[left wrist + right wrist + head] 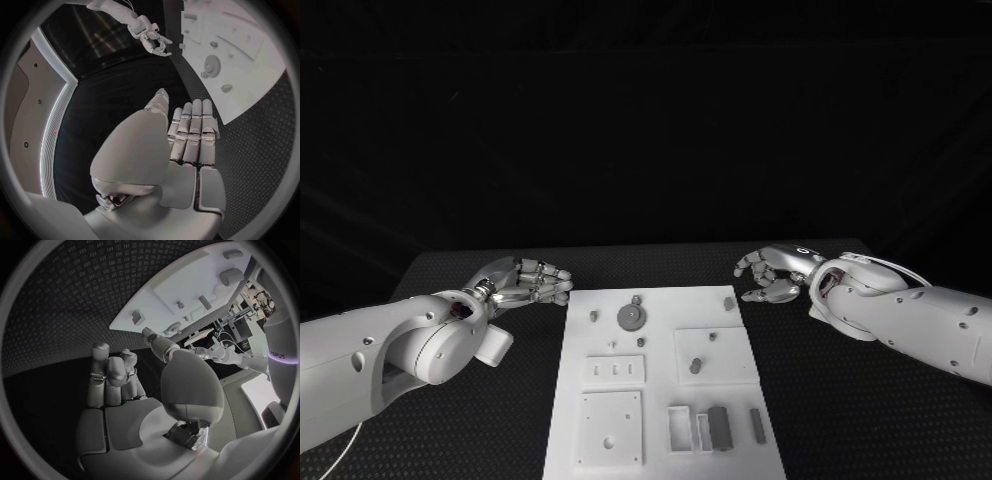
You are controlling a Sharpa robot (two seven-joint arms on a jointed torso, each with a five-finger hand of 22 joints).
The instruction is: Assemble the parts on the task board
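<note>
— Black table [473,270], and where's the task board [661,385]?
— At six o'clock, centre, grey parts [630,317] on it.
— Hands?
— Left hand [528,280] at nine o'clock, right hand [773,272] at three; both released, holding nothing.

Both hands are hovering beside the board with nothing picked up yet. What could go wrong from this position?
1. The grey parts on the task board are small; the gear lies flat, so the fingers may struggle to lift it.
2. The left hand and right hand flank the board's far end; reaching inward together, they could collide.
3. The block and bar lie close together; grasping one may knock the other.
</note>
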